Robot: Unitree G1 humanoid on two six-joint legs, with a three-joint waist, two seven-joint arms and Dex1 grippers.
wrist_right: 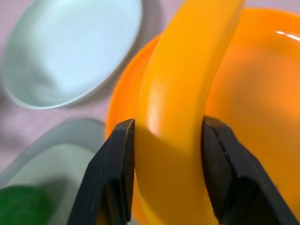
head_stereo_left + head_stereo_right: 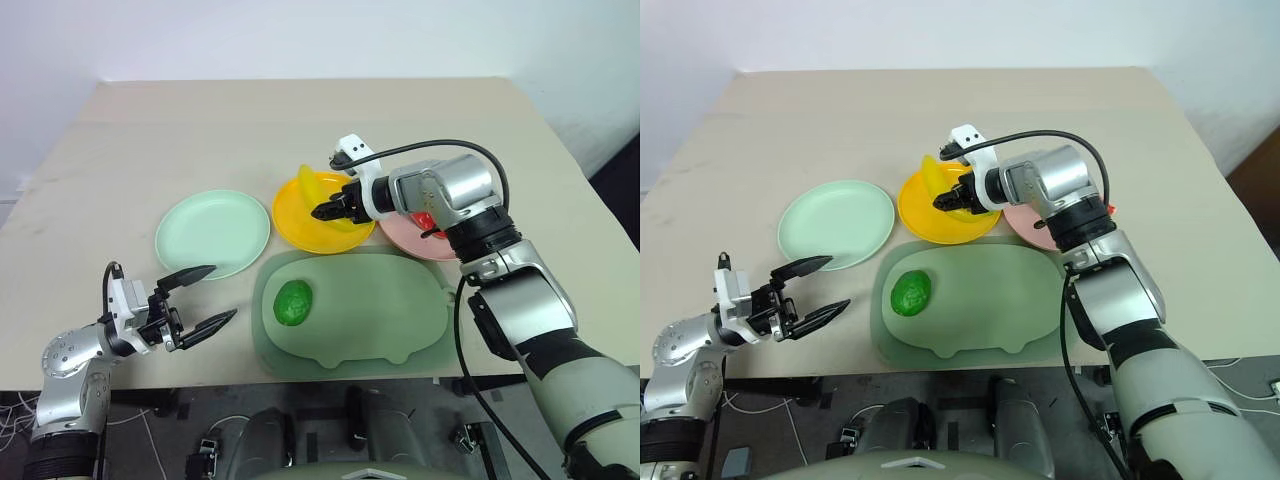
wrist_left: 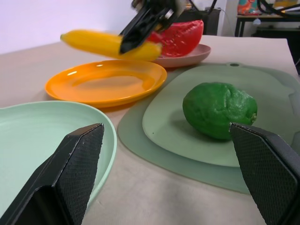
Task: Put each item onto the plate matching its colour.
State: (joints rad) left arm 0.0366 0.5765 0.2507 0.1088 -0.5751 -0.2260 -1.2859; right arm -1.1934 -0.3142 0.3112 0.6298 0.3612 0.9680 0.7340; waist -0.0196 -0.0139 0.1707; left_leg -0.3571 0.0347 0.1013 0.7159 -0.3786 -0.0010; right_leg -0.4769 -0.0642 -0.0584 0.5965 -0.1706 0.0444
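My right gripper is shut on the yellow banana and holds it just above the yellow plate. The red watermelon slice lies on the pink plate, mostly hidden behind my right wrist in the eye views. A bumpy green fruit sits on the left part of the sage-green mat. The mint green plate stands bare at the left. My left gripper hangs open near the table's front left, short of the mint plate and left of the green fruit.
The three plates stand in a row across the middle of the beige table, with the mat in front of them. The table's back half is bare. The front edge runs just under the mat and my left gripper.
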